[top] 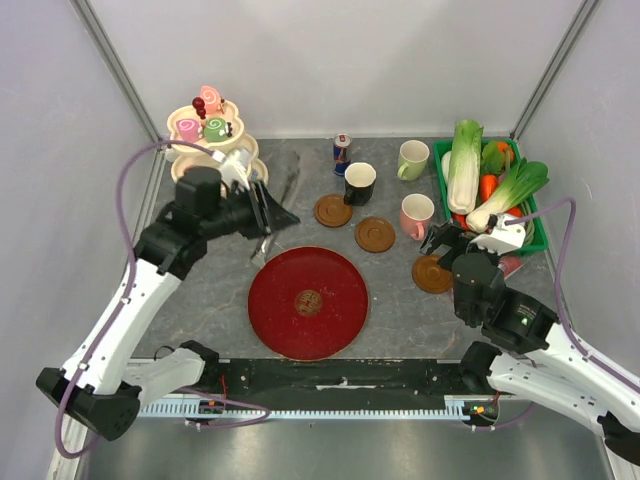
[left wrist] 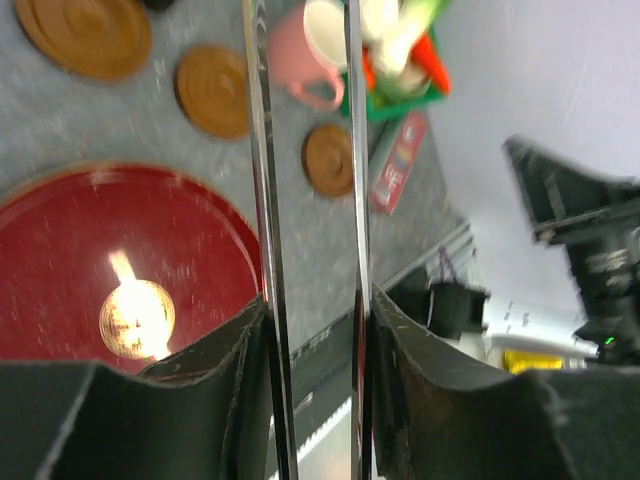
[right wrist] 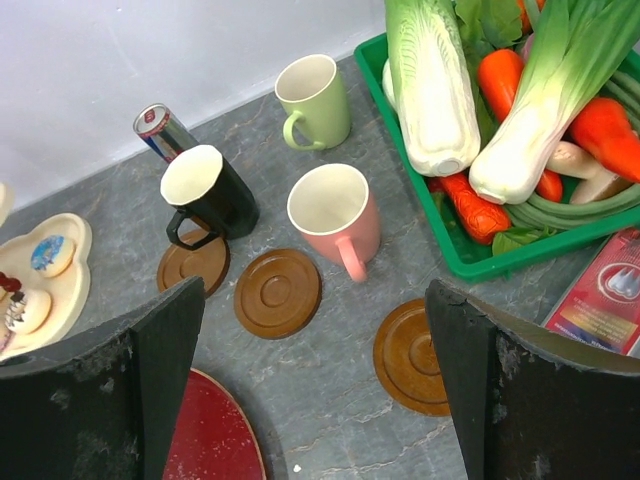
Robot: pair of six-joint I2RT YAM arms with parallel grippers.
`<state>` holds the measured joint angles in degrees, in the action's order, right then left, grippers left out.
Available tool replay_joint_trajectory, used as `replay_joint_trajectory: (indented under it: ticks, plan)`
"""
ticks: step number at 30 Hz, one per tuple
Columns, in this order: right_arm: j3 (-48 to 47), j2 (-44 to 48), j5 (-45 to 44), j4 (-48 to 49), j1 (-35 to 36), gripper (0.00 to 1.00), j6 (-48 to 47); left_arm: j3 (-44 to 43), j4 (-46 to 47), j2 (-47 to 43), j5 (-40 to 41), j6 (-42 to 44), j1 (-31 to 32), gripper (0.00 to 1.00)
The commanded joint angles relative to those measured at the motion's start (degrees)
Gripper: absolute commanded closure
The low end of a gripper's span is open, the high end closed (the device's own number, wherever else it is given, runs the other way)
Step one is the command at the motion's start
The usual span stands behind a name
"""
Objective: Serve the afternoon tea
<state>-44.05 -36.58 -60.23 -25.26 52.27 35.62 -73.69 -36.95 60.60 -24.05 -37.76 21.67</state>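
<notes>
Pink mug [right wrist: 335, 215] sits ahead of the wide-apart right jaws; left jaws clamp metal tongs [left wrist: 262, 200].

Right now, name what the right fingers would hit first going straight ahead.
Most likely the back wall, passing above the pink mug centred ahead between the open fingers; a steeper tilt would meet the nearer brown coaster first.

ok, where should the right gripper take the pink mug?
Probably by the rim wall, from above: one finger inside, one outside. The pink mug stands upright, mouth open, its handle pointing toward the open right gripper, so a side pinch would foul it.
</notes>
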Motion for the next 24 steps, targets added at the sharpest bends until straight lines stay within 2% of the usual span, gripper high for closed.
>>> replay_joint_trajectory:
  ticks: [1, 4, 8, 13, 16, 20, 24]
  plan:
    - [1.42, 2.30, 0.19, 1.08, -0.06, 0.02, 2.00, 7.66, 3.11, -3.38, 10.59, -1.18, 7.32, 0.57]
    - [1.86, 2.91, 1.16, 0.91, -0.06, 0.02, 1.39, 13.64, -0.74, -3.82, 19.36, -0.74, 7.77, 0.61]
    - [2.30, 3.09, 1.25, 0.21, -0.06, 0.02, 0.86, 20.85, -8.47, -4.87, 37.11, -7.31, 7.77, 0.64]
    - [2.83, 1.95, 1.69, 0.21, -0.06, 0.02, 0.68, 29.91, -13.59, -8.30, 50.23, -19.36, 6.20, 0.55]
    - [2.75, -0.06, 3.79, 0.21, -0.06, 0.02, -0.28, 35.09, -11.14, -9.88, 50.43, -19.55, 1.03, 0.51]
    - [1.95, -4.11, 6.87, 0.47, -0.06, 0.02, -1.25, 40.72, -4.90, -10.59, 43.24, -15.95, -6.36, 0.52]
    - [0.29, -8.50, 10.20, 1.96, -0.06, 0.02, -2.21, 42.84, -0.85, -8.66, 39.26, -14.80, -8.92, 0.50]
